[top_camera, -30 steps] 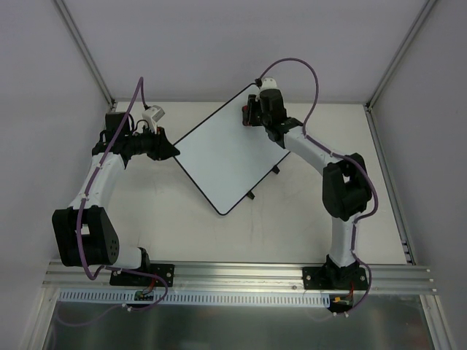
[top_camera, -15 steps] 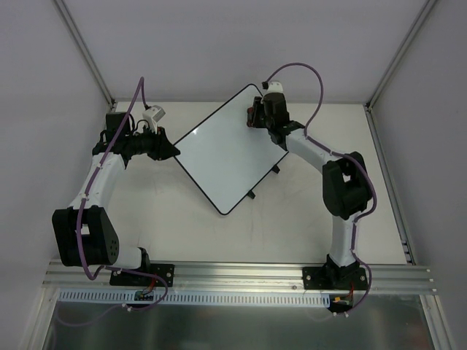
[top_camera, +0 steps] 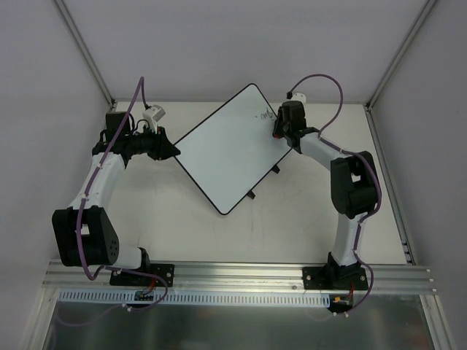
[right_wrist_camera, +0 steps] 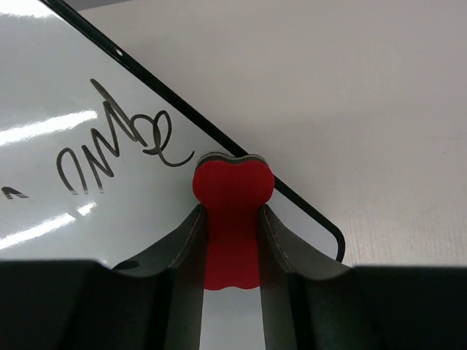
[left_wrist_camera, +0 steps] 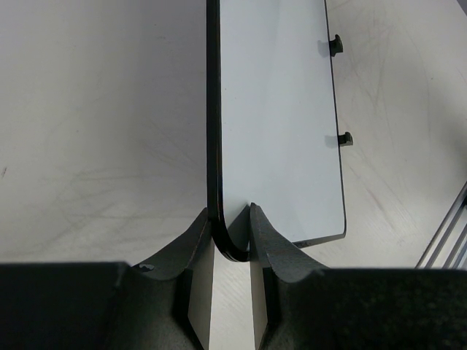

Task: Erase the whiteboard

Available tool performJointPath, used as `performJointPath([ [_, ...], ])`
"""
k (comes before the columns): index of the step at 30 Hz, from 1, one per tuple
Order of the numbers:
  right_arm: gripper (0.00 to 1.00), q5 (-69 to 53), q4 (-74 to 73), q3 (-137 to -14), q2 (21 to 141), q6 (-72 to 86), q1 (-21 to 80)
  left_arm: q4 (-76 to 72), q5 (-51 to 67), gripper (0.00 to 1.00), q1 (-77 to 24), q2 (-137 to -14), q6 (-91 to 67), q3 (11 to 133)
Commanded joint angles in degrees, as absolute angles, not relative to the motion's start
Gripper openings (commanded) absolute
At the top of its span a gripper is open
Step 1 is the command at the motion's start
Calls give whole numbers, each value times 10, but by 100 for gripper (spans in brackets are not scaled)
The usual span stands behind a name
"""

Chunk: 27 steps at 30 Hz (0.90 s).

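Observation:
The whiteboard (top_camera: 230, 149) is held at a slant over the table, turned like a diamond, glossy white with a thin black rim. Dark handwriting (top_camera: 264, 115) sits near its far corner. My left gripper (top_camera: 175, 152) is shut on the board's left corner; in the left wrist view the rim runs between its fingers (left_wrist_camera: 197, 230) and the whiteboard (left_wrist_camera: 277, 109) stretches away. My right gripper (top_camera: 277, 130) is shut on a red bone-shaped eraser (right_wrist_camera: 232, 189). The eraser's tip rests on the whiteboard (right_wrist_camera: 44, 102) by its right rim, just right of the handwriting (right_wrist_camera: 124, 146).
Two small black clips (top_camera: 275, 169) (top_camera: 250, 195) stick out from the board's near right edge. The white tabletop (top_camera: 292, 219) has faint scuffs. Walls and aluminium posts (top_camera: 87, 51) enclose it, with a metal rail (top_camera: 241, 273) along the front.
My right gripper has slid with the eraser from the board's far corner to its right edge, uncovering the handwriting. The left arm and the board have stayed put.

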State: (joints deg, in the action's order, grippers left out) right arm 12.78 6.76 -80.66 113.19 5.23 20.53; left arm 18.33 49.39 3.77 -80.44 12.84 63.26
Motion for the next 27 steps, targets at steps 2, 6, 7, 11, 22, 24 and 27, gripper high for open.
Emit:
performJointPath([
  [2, 0, 99, 54, -873, 1130, 5, 244, 176, 497, 0, 16, -802, 190, 637],
  [6, 1, 84, 52, -939, 1150, -50, 271, 177, 497, 0, 17, -803, 190, 637],
  [7, 1, 80, 50, -953, 1160, -61, 276, 177, 497, 0, 16, -803, 190, 637],
  [11, 1, 59, 45, -1012, 1185, -62, 299, 177, 497, 0, 16, -801, 190, 636],
  [22, 1, 116, 46, -978, 1200, 27, 279, 178, 493, 0, 16, -799, 192, 635],
  [24, 1, 123, 45, -943, 1193, 45, 261, 178, 492, 0, 16, -798, 192, 635],
  [27, 1, 145, 42, -904, 1183, 53, 247, 178, 491, 0, 16, -799, 193, 635],
])
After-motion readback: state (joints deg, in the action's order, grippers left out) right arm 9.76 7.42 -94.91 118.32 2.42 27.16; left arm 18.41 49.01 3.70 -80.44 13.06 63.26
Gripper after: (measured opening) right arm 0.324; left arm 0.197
